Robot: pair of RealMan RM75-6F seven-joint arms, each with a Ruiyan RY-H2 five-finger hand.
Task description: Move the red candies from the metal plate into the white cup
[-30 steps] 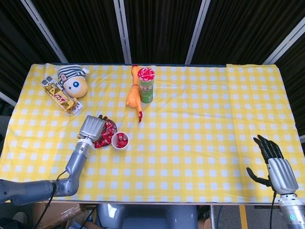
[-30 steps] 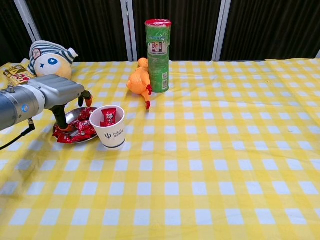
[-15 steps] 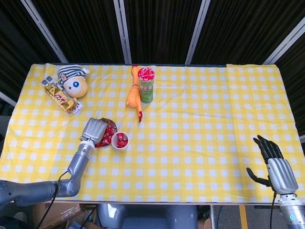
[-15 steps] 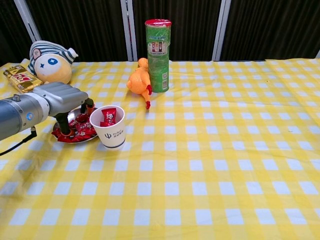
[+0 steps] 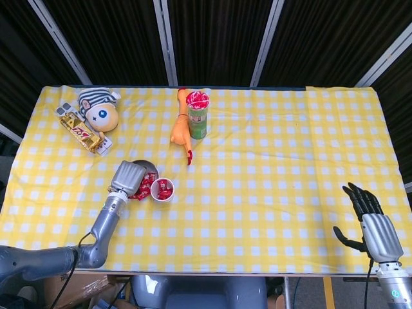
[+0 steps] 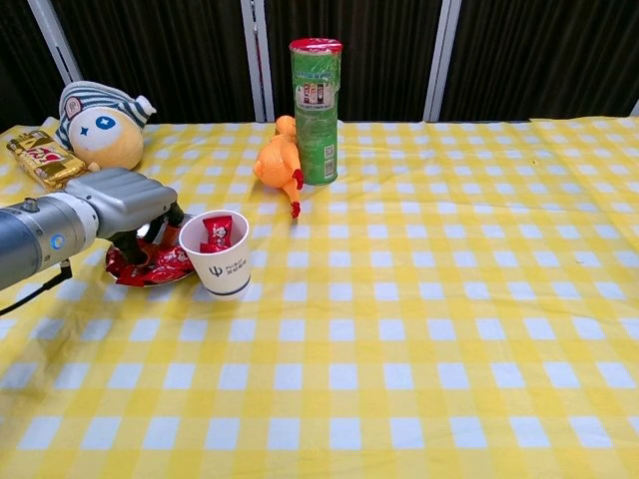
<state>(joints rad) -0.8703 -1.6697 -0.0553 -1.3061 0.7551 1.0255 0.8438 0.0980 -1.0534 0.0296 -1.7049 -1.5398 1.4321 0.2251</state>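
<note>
A pile of red candies (image 6: 170,262) (image 5: 143,187) lies on the metal plate (image 5: 147,165) at the table's left. The white cup (image 6: 224,263) (image 5: 162,192) stands just right of the plate and holds a red candy (image 6: 216,233). My left hand (image 6: 128,203) (image 5: 127,177) is over the plate, its dark fingers (image 6: 152,239) reaching down into the candies. The fingertips are hidden among the wrappers, so whether they grip one does not show. My right hand (image 5: 372,217) hangs off the table's near right corner, fingers spread and empty.
Behind the cup stand a green snack can (image 6: 316,110) (image 5: 197,117) and an orange rubber chicken (image 6: 277,163) (image 5: 181,130). A striped-cap plush doll (image 6: 98,125) (image 5: 98,111) and a chocolate bar pack (image 6: 40,158) (image 5: 82,134) lie at the far left.
My left hand has sunk lower onto the candy pile and shifted slightly toward the near side, its fingers drawing closer together. The right hand has not moved.
</note>
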